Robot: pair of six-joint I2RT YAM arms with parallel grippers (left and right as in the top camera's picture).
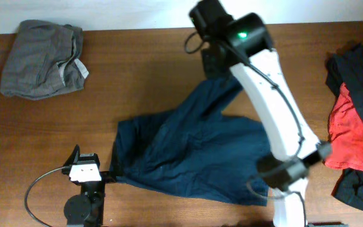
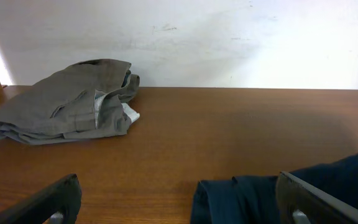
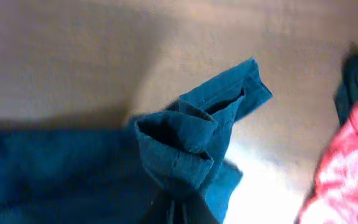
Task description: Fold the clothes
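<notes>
**Tabletop inspection: navy garment gripped at one end, left fingers released**

Surface and room. A brown wood-grain tabletop (image 1: pixel 150 82) fills the overhead view. A pale wall (image 2: pixel 229 37) with faint marks borders its far edge and shows as a thin strip along the top of the overhead frame.

Other items. A grey-olive garment (image 1: pixel 41 60) lies folded in the upper left of the overhead frame, well apart from the central work, with a pale label at its right side. At the right edge a red garment (image 1: pixel 350 135) lies heaped with a black garment (image 1: pixel 357 69). A black cable (image 1: pixel 40 186) loops at the lower left, beside the left arm (image 1: pixel 84 173).

Obstruction. The white right arm (image 1: pixel 276 120) runs from the bottom right diagonally to the upper centre. It crosses over the right part of the task item and hides that part from above.

Task item. The navy garment (image 1: pixel 181 157) lies wrinkled across the centre and lower centre of the tabletop. One narrow part is drawn toward the upper centre, where it meets the right fingers (image 1: pixel 214 63).

Fingers. In the right wrist view the right fingers are clenched at bottom centre on a bunched fold of navy fabric, with red cloth at the right edge of the frame. The left fingers (image 2: pixel 55 199) are released, spread wide at the lower corners of the left wrist frame and grasping nothing. The navy edge lies on the tabletop between them, toward the lower right. From overhead, the left arm sits just beside the garment's left edge.
</notes>
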